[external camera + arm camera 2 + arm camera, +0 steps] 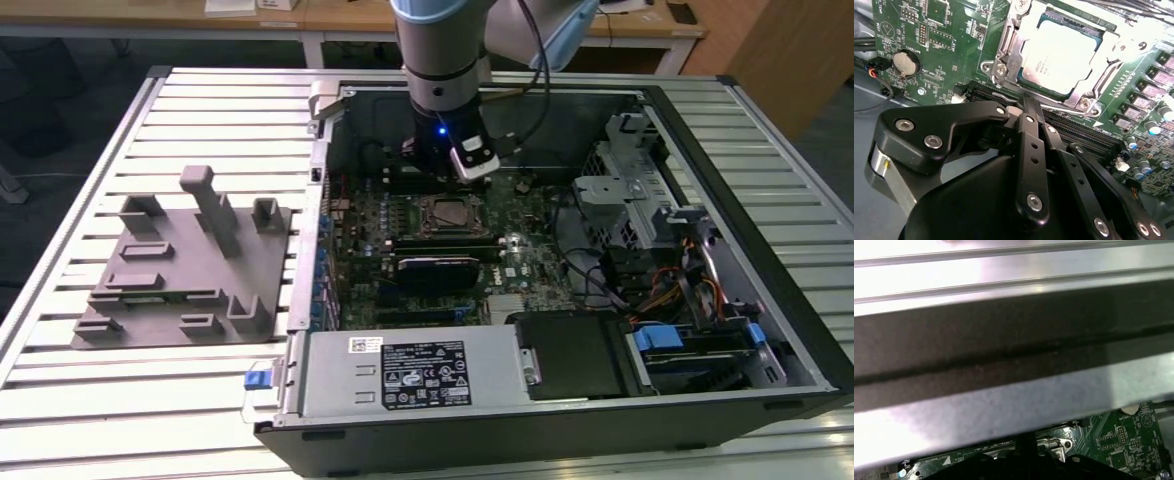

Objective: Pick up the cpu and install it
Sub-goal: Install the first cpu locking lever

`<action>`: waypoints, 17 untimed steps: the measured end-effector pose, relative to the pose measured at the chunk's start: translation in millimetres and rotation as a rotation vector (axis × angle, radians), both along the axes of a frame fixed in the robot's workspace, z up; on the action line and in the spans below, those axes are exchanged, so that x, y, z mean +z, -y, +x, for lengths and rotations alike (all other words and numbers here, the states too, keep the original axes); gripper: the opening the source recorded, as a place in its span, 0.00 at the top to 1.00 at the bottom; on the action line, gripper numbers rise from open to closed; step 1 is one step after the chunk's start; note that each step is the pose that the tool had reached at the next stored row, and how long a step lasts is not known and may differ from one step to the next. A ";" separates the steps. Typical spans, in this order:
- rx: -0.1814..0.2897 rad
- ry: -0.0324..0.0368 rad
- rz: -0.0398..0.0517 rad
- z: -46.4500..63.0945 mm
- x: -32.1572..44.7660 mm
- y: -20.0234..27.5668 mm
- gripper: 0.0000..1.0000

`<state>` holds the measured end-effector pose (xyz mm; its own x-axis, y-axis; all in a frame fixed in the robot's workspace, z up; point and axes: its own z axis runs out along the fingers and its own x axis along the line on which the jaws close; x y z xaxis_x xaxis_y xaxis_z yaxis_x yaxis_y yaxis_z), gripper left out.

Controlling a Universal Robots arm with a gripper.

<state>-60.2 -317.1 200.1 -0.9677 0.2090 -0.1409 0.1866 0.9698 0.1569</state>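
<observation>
**CPU seated in its socket, arm poised above the open case**

Ribbed metal slats form the worktop (pixel 80 400), with pale wooden desks beyond its far edge. On it lies an open black computer case (pixel 787 330), side panel off, its interior facing up. Inside the case sits the green motherboard (pixel 534 265), and at the board's middle is the CPU socket. The cpu (pixel 445 211) lies flat in that socket; in the second wrist view its pale silvery top (pixel 1064 52) shows inside the metal retention frame (pixel 1006 47), with the frame's bars running along its sides. Dark memory slots (pixel 434 245) run just beside the socket, toward the near side of the case. A grey power supply box (pixel 400 370) with a printed label fills the near corner on the exterior view's left, and a drive cage (pixel 641 190) with bundled orange and black cables stands on the exterior view's right. A round coin cell battery (pixel 906 62) sits on the board well apart from the socket.

Outside the case, on the exterior view's left, a grey plastic tray (pixel 174 300) with upright posts rests on the slats.

The arm reaches down into the case from the far side, and the end effector (pixel 454 165) hangs just above the board beside the socket. Its black linkages (pixel 1029 150) crowd the second wrist view; its fingers are fully shut, and nothing shows in its grasp
</observation>
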 end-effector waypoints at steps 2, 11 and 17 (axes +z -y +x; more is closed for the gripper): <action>-0.003 0.0028 0.0000 0.0 -0.2 -0.9 0.89; -0.037 0.0035 -0.0023 -0.7 -1.2 -7.2 0.89; -0.069 0.0033 -0.0042 -1.4 -2.7 -7.9 0.89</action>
